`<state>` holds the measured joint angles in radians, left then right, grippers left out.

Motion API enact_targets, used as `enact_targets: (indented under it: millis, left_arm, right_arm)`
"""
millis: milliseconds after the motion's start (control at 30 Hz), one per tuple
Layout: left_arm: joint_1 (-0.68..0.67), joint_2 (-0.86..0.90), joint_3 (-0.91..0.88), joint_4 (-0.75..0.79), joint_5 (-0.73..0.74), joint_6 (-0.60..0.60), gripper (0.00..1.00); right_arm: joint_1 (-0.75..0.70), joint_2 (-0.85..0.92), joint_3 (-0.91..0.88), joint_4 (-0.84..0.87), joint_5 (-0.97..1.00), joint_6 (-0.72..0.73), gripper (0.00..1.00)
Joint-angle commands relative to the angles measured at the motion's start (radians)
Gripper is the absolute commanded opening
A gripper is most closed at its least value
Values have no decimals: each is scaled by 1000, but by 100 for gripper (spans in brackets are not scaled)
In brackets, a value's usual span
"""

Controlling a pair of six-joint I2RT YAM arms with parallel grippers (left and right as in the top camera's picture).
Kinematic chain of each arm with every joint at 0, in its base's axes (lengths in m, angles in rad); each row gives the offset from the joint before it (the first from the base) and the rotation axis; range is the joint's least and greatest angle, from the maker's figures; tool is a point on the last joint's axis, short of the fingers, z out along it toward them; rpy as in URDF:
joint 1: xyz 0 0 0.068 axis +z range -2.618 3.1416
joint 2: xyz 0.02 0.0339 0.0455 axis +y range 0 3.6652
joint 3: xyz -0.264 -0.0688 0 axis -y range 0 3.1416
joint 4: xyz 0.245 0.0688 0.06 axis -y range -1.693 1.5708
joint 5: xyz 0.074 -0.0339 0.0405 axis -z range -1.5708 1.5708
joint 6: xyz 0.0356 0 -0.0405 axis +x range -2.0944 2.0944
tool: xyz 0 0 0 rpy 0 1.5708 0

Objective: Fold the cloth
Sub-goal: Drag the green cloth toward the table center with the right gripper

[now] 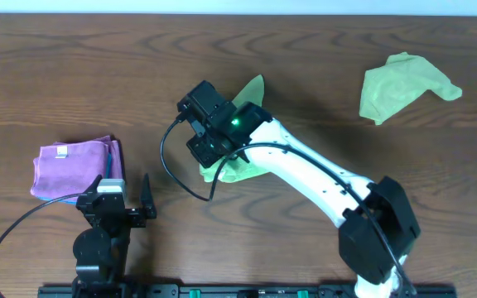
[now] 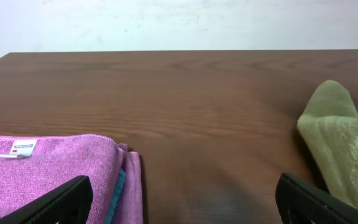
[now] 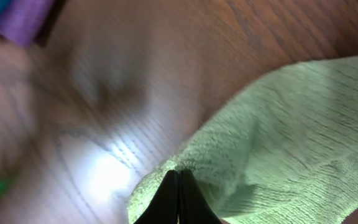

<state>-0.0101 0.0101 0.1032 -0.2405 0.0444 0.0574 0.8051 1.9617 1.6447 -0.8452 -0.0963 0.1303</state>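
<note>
At centre frame, the right gripper [image 3: 179, 191] pinches shut on the hem of the bright lime-green terry cloth [image 1: 253, 89], apparently to draw that edge over for a fold. At lower left, the left gripper [image 1: 127, 199] stands wide open and empty beside a folded purple cloth [image 1: 73, 164]. A duller yellow-green cloth [image 1: 404, 87] lies crumpled at upper right of the brown wooden table [image 1: 56, 66]: three cloths, two arms.
</note>
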Motion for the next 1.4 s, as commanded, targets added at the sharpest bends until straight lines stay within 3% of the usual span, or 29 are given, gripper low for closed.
enact_targets:
  millis: [0, 67, 133, 167, 200, 367, 600, 833, 1067, 1267, 1367]
  left_arm:
    - [4, -6, -29, -8, -11, 18, 95]
    - [4, -6, -29, -8, -11, 18, 95]
    - [4, -6, -29, -8, -11, 18, 95]
    - [4, -6, -29, -8, -11, 18, 95]
    - [4, -6, -29, -9, -11, 18, 95]
    - [4, -6, -29, -8, -11, 18, 95]
    - [4, -6, -29, -8, -11, 18, 95]
    - [4, -6, -29, 12, -11, 18, 95]
    - [3, -6, -29, 39, 124, 2, 95]
    - [3, -6, -28, 117, 189, -77, 95]
    - [3, -6, -28, 90, 244, -207, 95]
  right_arm:
    - [-22, 52, -4, -1, 19, 15, 2]
    - [-27, 56, -4, 6, 23, 14, 38]
    - [-28, 56, -4, 27, 41, 15, 59]
    - [-28, 56, -4, 35, 43, 15, 79]
    - [-31, 56, -4, 43, 43, 23, 83]
    - [-69, 56, -3, 35, 33, 208, 83]
    - [-194, 56, -4, -73, -154, 362, 85]
    - [-302, 56, -4, -203, -229, 371, 84]
    - [-359, 56, -5, -270, -230, 391, 84]
    - [-393, 56, -6, -306, -222, 396, 85]
    - [-401, 56, -25, -308, -218, 381, 85]
